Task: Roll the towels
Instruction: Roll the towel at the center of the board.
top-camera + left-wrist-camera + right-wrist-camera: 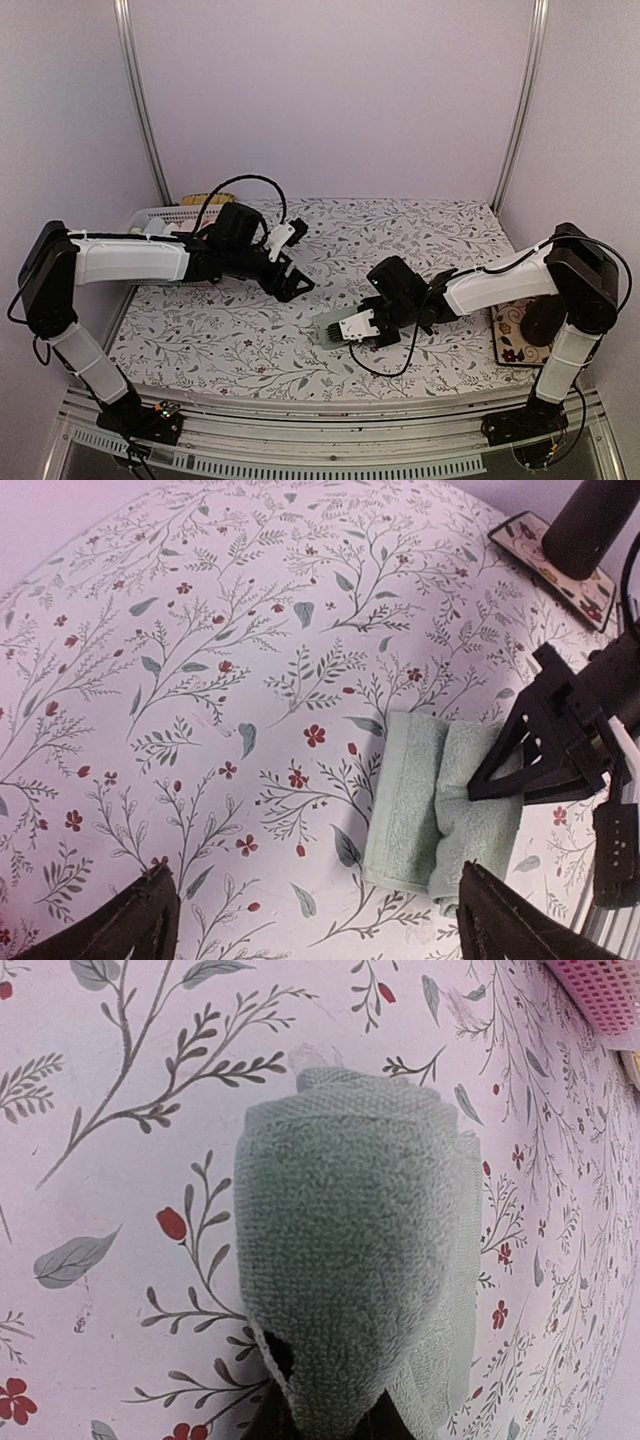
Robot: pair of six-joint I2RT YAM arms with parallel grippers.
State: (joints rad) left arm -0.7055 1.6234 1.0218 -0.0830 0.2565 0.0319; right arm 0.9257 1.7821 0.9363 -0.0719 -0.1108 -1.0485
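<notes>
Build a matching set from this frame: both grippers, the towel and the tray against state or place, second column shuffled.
1. left gripper
2. right gripper
3. mint towel
4. orange tray

a. flat by the right arm's base
b. open, holding nothing
c. partly rolled, mid-table
d. shut on a towel

Pairs: 1-b, 2-d, 3-c, 4-a

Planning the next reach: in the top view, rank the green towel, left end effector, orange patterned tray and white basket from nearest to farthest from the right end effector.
1. green towel: gripped by the right end effector, centre front.
2. left end effector: open, just behind and to the left.
3. orange patterned tray: at the far right.
4. white basket: back-left corner.
</notes>
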